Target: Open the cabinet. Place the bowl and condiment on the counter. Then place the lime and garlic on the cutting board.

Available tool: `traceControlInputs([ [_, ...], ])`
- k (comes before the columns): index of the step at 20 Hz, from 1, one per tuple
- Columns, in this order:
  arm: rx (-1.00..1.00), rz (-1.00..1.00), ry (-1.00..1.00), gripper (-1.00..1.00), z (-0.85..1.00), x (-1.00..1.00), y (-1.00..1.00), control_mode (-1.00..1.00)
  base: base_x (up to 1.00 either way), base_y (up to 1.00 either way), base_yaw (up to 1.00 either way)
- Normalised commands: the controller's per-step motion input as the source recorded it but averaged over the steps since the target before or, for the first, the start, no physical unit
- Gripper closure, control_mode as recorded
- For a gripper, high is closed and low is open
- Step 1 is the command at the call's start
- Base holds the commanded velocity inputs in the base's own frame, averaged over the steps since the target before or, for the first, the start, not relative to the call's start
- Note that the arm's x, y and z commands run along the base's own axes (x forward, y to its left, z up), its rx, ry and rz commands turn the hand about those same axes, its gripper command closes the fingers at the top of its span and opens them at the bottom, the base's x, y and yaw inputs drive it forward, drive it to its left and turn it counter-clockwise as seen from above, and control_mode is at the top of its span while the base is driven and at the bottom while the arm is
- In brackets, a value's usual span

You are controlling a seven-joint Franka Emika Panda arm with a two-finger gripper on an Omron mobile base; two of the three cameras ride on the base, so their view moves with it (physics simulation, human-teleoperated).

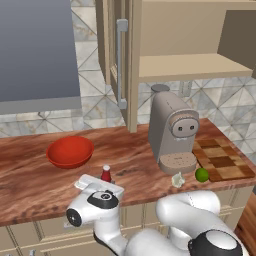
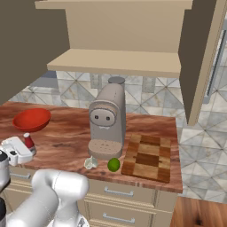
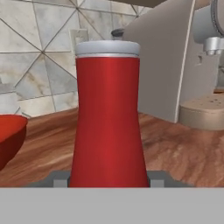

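- Red things number two: one condiment (image 3: 108, 118) bottle, upright on the counter (image 1: 30, 175) near its front edge, and one bowl (image 1: 70, 151) resting further back to the left.
- One gripper (image 3: 108, 180), its two fingers (image 3: 59, 179) flanking the bottle's base; whether they press it I cannot tell.
- One lime (image 1: 201, 174) and one garlic (image 1: 178, 179) lie beside one cutting board (image 1: 222, 160).
- One coffee machine (image 1: 172, 131) stands under one cabinet (image 1: 190, 35), open.

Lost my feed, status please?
Tool around bottle, bottle standing on counter. Bowl down. Lime, garlic off board. Nothing blocking.
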Motion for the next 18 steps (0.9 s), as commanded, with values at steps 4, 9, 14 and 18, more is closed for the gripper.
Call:
traceControlInputs([
  [4,0.0,0.0,0.0,1.0,-0.2,0.29,0.01,-1.0,0.0,0.0,0.0],
  [9,0.0,0.0,0.0,1.0,-0.2,0.2,0.02,-1.0,0.0,0.0,0.0],
  [14,0.0,0.0,0.0,1.0,-0.22,0.16,0.05,-1.0,0.0,0.0,0.0],
  [18,0.0,0.0,0.0,1.0,-0.21,0.14,0.06,-1.0,0.0,0.0,0.0],
])
